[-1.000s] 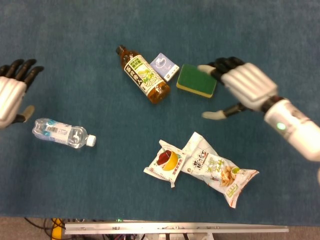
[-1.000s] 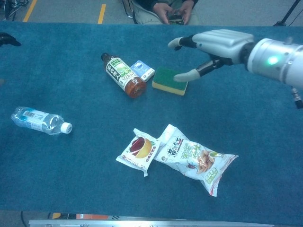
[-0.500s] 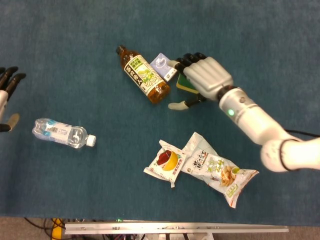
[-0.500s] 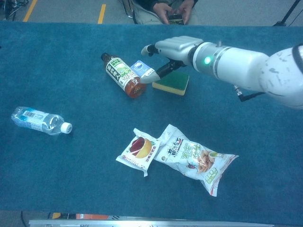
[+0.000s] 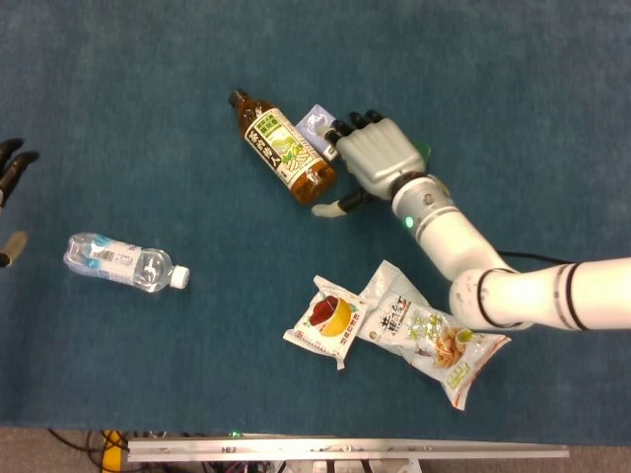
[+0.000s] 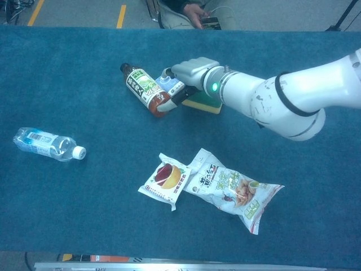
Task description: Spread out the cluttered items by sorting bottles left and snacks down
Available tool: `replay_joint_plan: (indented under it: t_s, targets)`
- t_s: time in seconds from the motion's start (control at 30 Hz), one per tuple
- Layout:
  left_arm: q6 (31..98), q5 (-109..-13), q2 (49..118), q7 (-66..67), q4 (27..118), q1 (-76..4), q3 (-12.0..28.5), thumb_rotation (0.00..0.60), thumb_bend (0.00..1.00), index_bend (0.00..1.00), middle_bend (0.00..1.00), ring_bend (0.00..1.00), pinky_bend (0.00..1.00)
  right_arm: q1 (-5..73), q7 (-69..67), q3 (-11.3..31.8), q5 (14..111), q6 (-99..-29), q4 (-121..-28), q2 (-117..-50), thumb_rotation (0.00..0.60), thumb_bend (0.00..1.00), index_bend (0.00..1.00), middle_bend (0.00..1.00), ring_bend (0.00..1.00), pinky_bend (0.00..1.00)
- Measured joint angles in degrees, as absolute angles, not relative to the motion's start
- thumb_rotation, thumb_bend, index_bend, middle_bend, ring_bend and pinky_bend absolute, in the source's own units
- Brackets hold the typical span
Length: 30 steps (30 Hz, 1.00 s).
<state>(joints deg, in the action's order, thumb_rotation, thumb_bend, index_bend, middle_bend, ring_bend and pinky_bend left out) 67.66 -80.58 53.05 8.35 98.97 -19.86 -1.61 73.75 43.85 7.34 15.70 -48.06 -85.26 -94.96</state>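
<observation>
Blue carpeted tabletop (image 5: 148,374), grey floor (image 6: 73,12) beyond

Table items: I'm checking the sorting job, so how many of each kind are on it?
Bottles: 2, tea bottle and water bottle
Snack bags: 2, small bag and large bag
Small blue-and-white box: 1
Sponge: 1
Total: 6

Blue-carpeted table (image 5: 148,365) carries: tea bottle (image 5: 282,149), small blue-white carton (image 5: 317,126), green-yellow sponge (image 6: 204,104), clear water bottle (image 5: 123,262) far left, two snack packets (image 5: 325,320) (image 5: 431,335) touching, near front edge.
</observation>
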Motion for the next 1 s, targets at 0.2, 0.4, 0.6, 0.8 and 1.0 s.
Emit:
replay_joint_plan:
  t_s: [0.2,0.4,0.6,0.8,1.0]
  targets:
    - [67.8,-80.9,52.8,7.8,98.8,-19.2,-1.6,0.600,0.30,0.11,0.08,0.08,0.18,74.5,44.2,7.1,15.8,-48.1,-84.5,-96.5,0.211,0.04,0.00,0.14,0.08,0.12]
    - [67.7,-81.1,52.8,7.5,98.4,-18.9,-1.5,0.600,0.30,0.11,0.08,0.08,0.18,74.9,43.8,7.2,16.1,-47.6,-84.6,-97.3,0.213,0.04,0.00,0.14,0.08,0.12]
    - [67.5,-81.3,52.9,7.4,98.3,-18.7,-1.3,0.600,0.30,0.11,0.08,0.08,0.18,74.7,42.2,7.7,18.2,-46.7,-86.4,-97.0,0.213,0.04,0.00,0.14,0.08,0.12]
    - [66.9,-81.5,53.0,7.5,98.3,-18.8,-1.2,0.600,0.30,0.11,0.08,0.08,0.18,73.7,38.2,8.7,22.3,-43.9,-89.9,-95.4,0.227,0.04,0.00,0.15,0.08,0.12]
    - [66.0,-82.0,53.4,7.5,98.3,-19.4,-0.9,0.600,0.30,0.11,0.09,0.08,0.18,70.0,32.9,9.0,31.2,-43.9,-94.9,-90.8,0.237,0.04,0.00,0.15,0.08,0.12]
